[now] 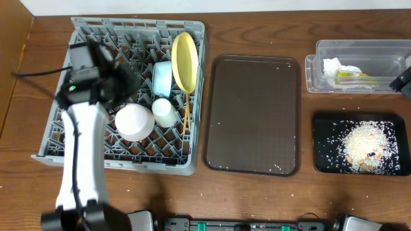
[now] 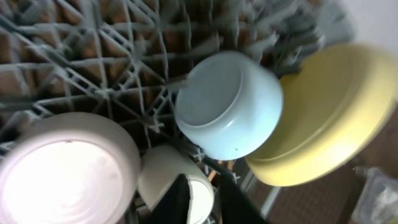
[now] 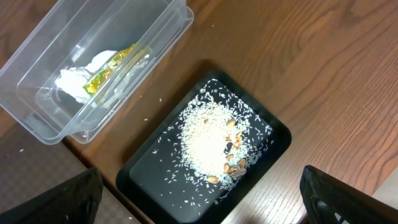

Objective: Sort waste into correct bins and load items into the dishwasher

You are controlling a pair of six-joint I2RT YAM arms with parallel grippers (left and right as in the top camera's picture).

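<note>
The grey dishwasher rack (image 1: 135,25) holds the yellow plate (image 1: 184,61) on edge, the light blue bowl (image 1: 162,78), the cream cup (image 1: 165,111), the pale saucer (image 1: 134,122) and the chopsticks (image 1: 186,115). My left gripper (image 1: 125,83) hovers over the rack left of the bowl. In the left wrist view its fingers (image 2: 202,186) stand almost together with nothing between them, above the cup (image 2: 161,177), bowl (image 2: 227,102), plate (image 2: 329,118) and saucer (image 2: 62,174). My right gripper (image 3: 202,193) is wide open above the black tray (image 3: 149,174) of rice (image 3: 208,140).
The clear tub (image 1: 359,48) at the back right holds the white napkin (image 1: 334,66) and the green-and-orange wrapper (image 1: 352,76). The black tray (image 1: 324,128) lies in front of it. A brown serving tray (image 1: 253,115) with a few crumbs lies between rack and bins.
</note>
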